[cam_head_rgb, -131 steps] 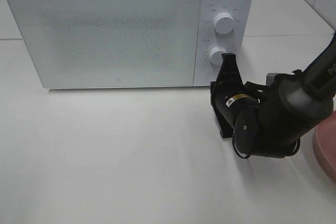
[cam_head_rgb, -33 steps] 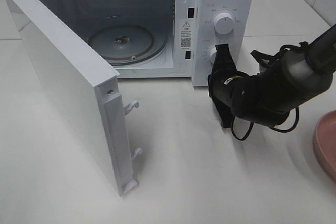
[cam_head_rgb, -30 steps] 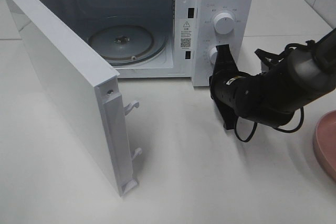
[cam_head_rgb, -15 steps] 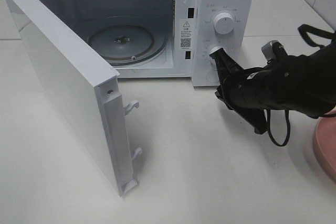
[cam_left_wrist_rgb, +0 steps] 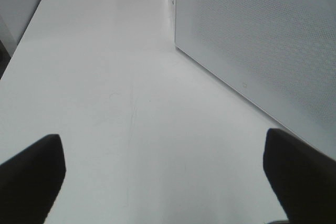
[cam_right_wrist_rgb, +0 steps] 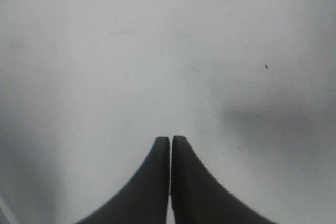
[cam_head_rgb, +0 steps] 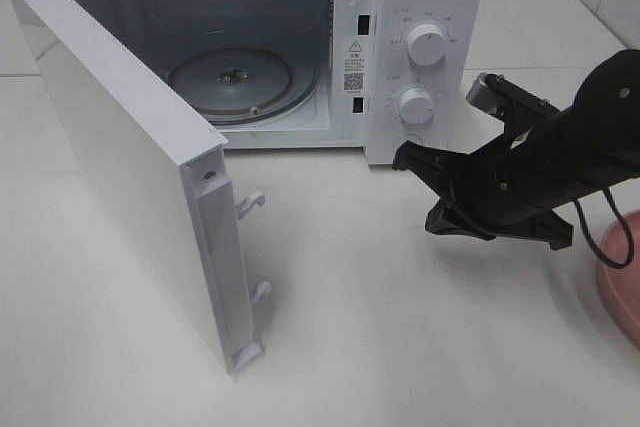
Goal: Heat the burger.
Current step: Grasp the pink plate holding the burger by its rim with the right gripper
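The burger is out of view in all frames. The white microwave (cam_head_rgb: pixel 425 7) stands at the back with its door (cam_head_rgb: pixel 140 167) swung wide to the left, showing the glass turntable (cam_head_rgb: pixel 235 82) with nothing on it. My right gripper (cam_head_rgb: pixel 403 156) hovers over the table just in front of the control panel, below the lower knob (cam_head_rgb: pixel 415 105). Its fingers (cam_right_wrist_rgb: pixel 157 182) are pressed together with nothing between them. My left gripper (cam_left_wrist_rgb: pixel 168 182) is open over bare table beside the outer face of the door (cam_left_wrist_rgb: pixel 262 45); only its two finger ends show.
A pink plate (cam_head_rgb: pixel 622 282) is cut off by the right edge of the exterior view. The open door juts far forward over the left half of the table (cam_head_rgb: pixel 400 347). An upper knob (cam_head_rgb: pixel 427 44) sits on the microwave panel.
The door, shut a few seconds ago, now stands open. Over the last second my right arm stayed by the panel, turned and dropped to just below the lower knob. The left gripper stayed open.
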You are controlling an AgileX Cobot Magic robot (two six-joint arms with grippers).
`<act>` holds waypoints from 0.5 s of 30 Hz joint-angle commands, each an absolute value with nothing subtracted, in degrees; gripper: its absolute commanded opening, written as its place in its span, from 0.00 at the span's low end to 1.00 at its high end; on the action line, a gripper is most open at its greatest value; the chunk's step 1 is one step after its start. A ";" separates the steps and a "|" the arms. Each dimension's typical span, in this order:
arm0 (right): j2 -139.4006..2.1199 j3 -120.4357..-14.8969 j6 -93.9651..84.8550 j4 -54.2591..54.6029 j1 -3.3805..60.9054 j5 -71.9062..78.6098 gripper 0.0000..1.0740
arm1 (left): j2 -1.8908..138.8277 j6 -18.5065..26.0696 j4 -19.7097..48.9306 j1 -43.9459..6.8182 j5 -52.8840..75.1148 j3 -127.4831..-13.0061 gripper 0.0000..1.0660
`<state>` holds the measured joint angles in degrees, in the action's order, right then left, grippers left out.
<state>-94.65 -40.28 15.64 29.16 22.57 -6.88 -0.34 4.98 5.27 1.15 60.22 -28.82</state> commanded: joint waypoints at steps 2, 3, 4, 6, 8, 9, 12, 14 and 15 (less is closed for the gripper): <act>-89.50 -40.22 13.24 19.77 22.17 -15.70 0.04 | -1.43 4.76 5.44 1.20 59.42 -28.59 0.88; -89.50 -40.22 13.24 19.77 22.17 -15.70 0.04 | -1.43 4.76 5.44 1.20 59.42 -28.59 0.88; -88.52 -40.22 13.24 17.76 22.17 -17.13 0.04 | -1.43 4.76 5.44 1.20 59.42 -28.59 0.88; -86.52 -40.22 13.24 13.92 22.17 -19.37 0.05 | -1.43 4.76 5.44 1.20 59.42 -28.59 0.88; -85.54 -40.22 13.24 12.03 22.17 -20.91 0.05 | -1.43 4.76 5.44 1.20 59.42 -28.59 0.88; -83.88 -40.22 13.29 9.45 22.17 -24.06 0.05 | -1.43 4.76 5.44 1.20 59.42 -28.59 0.88; -81.59 -40.22 13.29 7.22 22.17 -27.62 0.07 | -1.43 4.76 5.44 1.20 59.42 -28.59 0.88; -80.27 -40.22 13.29 5.96 22.17 -29.51 0.08 | -1.43 4.76 5.44 1.20 59.42 -28.59 0.88; -79.81 -40.22 13.24 5.39 22.17 -30.25 0.10 | -1.43 4.76 5.44 1.20 59.42 -28.59 0.88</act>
